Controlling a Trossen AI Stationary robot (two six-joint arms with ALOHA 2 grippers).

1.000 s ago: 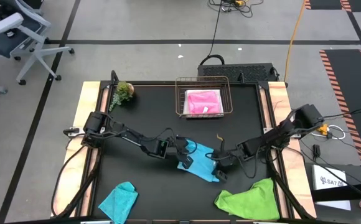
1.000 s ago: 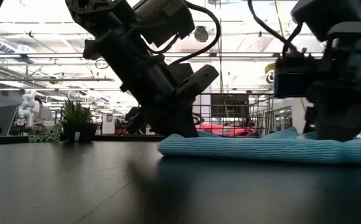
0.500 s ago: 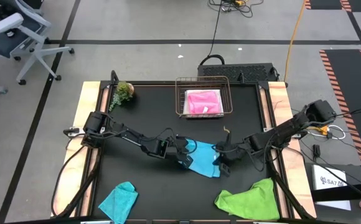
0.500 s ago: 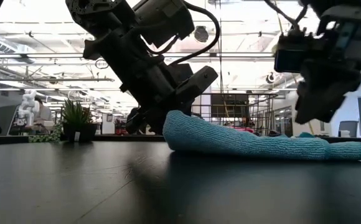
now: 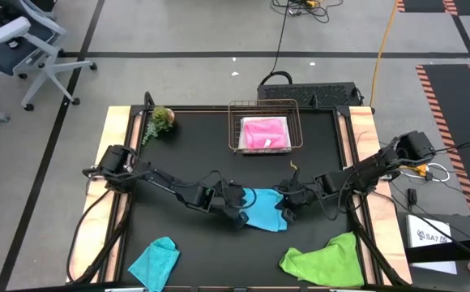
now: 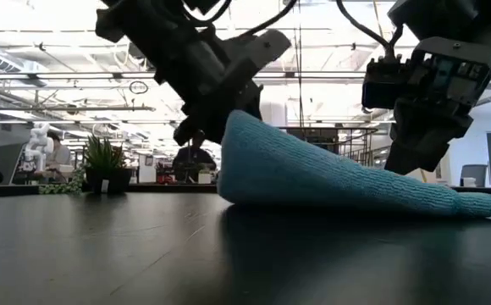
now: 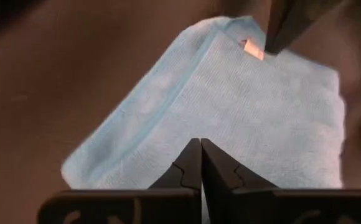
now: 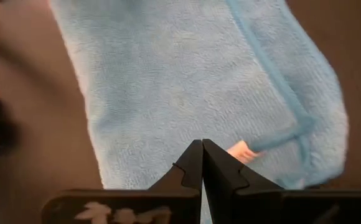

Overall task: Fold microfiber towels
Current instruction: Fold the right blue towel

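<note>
While I look straight down from above, the blue towel [image 5: 261, 209] lies at the middle of the black table [image 5: 186, 154], with my left gripper [image 5: 237, 212] at its left edge and my right gripper [image 5: 285, 209] at its right edge. The pink towel [image 5: 265, 132] sits folded in the wire basket [image 5: 235, 128] at the back. The teal towel [image 5: 155, 259] and the green towel [image 5: 326, 258] lie crumpled along the front edge, and a small plant [image 5: 160, 120] stands at the back left corner.

From table level, the blue towel's one side is raised into a hump under one arm, tapering flat toward the other.

In my left wrist view, my fingers [image 7: 187, 171] are pressed tight together over the blue cloth.

In my right wrist view, my fingers [image 8: 190, 168] are likewise clenched above the cloth, beside its stitched corner.
</note>
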